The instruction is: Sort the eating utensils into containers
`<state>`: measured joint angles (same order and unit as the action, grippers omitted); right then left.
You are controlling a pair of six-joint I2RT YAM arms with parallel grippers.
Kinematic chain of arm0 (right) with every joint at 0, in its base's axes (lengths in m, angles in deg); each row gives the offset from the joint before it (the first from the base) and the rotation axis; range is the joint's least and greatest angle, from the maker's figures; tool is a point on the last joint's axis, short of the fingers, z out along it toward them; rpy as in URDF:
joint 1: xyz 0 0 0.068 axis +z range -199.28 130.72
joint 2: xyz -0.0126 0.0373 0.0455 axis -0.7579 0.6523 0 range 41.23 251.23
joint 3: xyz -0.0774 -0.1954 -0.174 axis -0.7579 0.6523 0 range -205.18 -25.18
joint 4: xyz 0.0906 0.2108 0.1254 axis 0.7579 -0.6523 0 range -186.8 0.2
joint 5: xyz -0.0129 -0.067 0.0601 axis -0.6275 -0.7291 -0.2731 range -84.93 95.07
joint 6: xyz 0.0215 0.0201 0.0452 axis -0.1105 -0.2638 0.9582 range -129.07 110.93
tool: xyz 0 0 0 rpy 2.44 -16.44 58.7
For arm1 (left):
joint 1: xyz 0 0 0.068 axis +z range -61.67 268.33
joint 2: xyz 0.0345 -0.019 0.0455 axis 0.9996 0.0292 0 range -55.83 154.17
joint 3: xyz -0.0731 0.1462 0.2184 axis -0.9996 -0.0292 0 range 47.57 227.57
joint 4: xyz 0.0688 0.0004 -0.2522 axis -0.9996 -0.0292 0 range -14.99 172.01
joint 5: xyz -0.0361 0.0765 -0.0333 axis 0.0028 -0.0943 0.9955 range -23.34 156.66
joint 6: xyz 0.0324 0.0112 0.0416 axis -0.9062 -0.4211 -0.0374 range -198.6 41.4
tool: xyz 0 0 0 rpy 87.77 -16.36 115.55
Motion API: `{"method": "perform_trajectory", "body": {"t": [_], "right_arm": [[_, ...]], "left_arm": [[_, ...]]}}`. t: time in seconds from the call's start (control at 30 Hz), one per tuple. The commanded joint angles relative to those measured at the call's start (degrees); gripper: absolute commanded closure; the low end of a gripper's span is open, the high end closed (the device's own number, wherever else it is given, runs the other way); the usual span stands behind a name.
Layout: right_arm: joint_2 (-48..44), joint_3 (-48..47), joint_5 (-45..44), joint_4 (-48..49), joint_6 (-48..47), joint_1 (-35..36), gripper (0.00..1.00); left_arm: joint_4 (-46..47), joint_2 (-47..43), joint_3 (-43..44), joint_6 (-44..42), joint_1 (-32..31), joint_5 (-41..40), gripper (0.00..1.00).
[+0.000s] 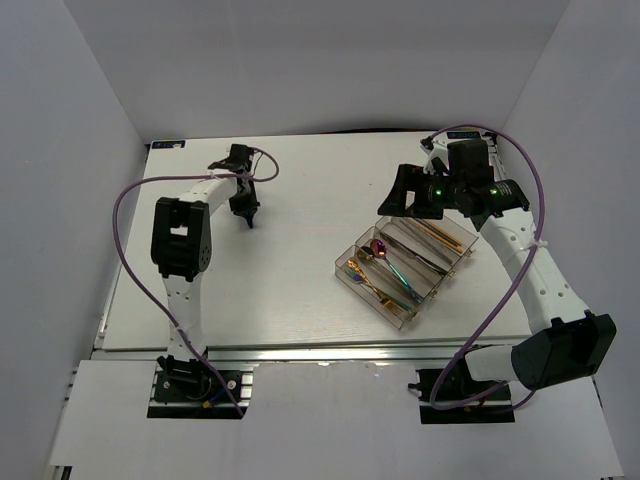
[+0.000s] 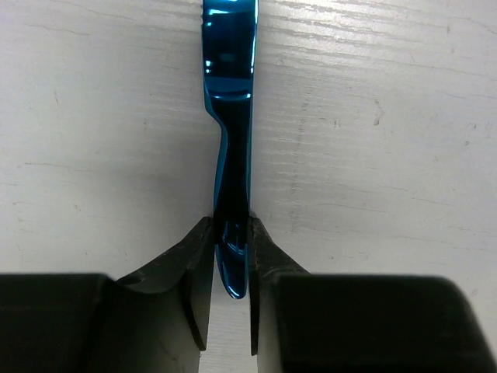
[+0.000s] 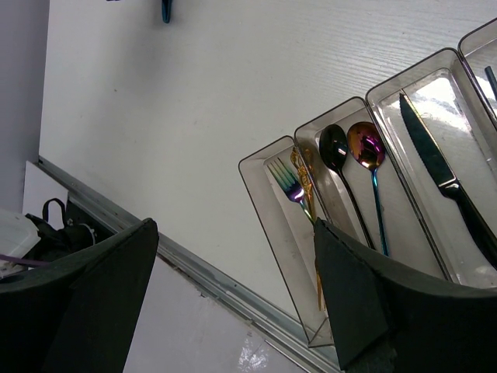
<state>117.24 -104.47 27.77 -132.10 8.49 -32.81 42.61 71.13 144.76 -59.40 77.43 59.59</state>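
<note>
Top external: left gripper point(image 1: 247, 215) points down at the far left of the table point(image 1: 250, 300), its tip on the surface. The tray point(image 1: 372, 300) lies slanted at centre-right, well apart from it. Right gripper point(image 1: 393, 200) hangs over the tray's far end.

Left wrist: blue piece point(image 2: 233, 140) lies flat on the white tabletop. It is glossy and mirror-bright, with a slim handle that widens away from the camera. Both fingertips point(image 2: 203, 241) press against the handle's near end, one on each side, so the jaws are clamped on it.

Right wrist: jaws stand wide apart with nothing between them. Below, the end compartment holds a rainbow fork point(image 3: 286, 180) and a gold fork point(image 3: 304, 175). The next holds a dark spoon point(image 3: 334, 148) beside an iridescent spoon point(image 3: 365, 145). The third holds a dark knife point(image 3: 431, 159).
</note>
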Motion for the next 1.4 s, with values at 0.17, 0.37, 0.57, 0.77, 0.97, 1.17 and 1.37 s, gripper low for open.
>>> {"method": "perform_trajectory", "body": {"t": [0.17,0.37,0.57,0.77,0.97,1.17,1.37], "right_arm": [[-2.1,-0.4,2.4,0.5,-0.7,-0.3,0.11],[-4.3,9.3,8.5,13.8,9.5,-0.5,0.11],[-1.2,10.2,11.5,17.6,13.0,-0.5,0.11],[0.9,11.3,11.8,18.7,15.2,0.1,0.11],[0.3,12.3,11.1,18.0,14.8,0.2,0.11],[-0.4,12.8,10.8,18.0,14.7,0.7,0.11],[-0.8,12.2,10.5,17.2,14.4,0.7,0.11]], "left_arm": [[-4.0,4.7,-9.6,2.2,-0.3,4.3,1.0],[-2.0,-1.8,-15.4,2.6,-1.1,5.7,1.0],[-3.1,-10.7,-19.7,2.0,-3.3,4.6,1.0],[-3.3,-15.2,-23.1,4.1,-8.3,2.9,1.0],[-5.2,-13.7,-23.2,3.7,-9.3,0.3,1.0],[-5.7,-12.8,-24.0,4.3,-10.1,-2.3,0.8],[-4.3,-12.6,-26.5,4.8,-10.1,-1.5,0.71]]}}
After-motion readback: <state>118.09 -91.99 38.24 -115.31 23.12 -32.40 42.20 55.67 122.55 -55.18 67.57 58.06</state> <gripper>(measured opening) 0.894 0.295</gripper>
